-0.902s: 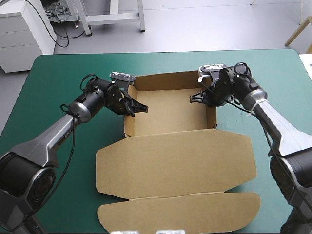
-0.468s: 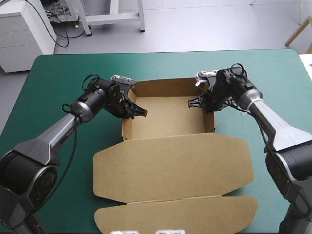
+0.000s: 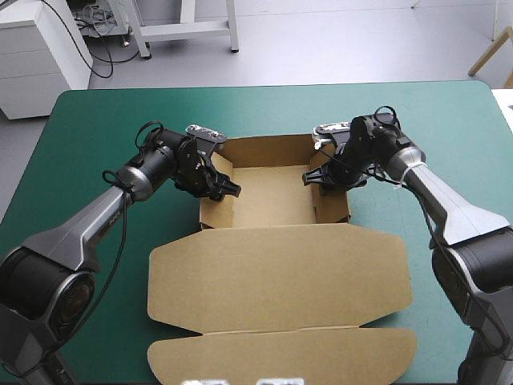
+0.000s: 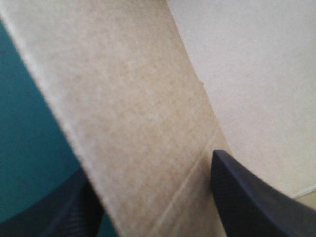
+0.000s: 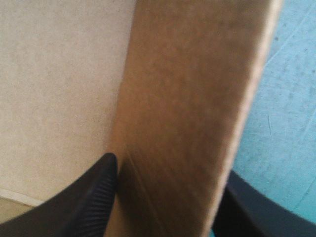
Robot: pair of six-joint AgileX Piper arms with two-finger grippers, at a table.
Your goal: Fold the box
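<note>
Box [image 3: 276, 265]: brown board, an open tray with walls raised. Lid and front flap lie flat on the box's near side. Sits about midway across the teal-green tabletop [image 3: 96, 120].

Left pincer [image 3: 218, 186]: at the box's left tray wall. Black fingers [image 4: 247, 197] open with the wall between them, one inside the tray and one outside.

Right pincer [image 3: 319, 178]: on the box's right tray wall. Fingers [image 5: 84, 202] astride the wall but not gripping it.
</note>
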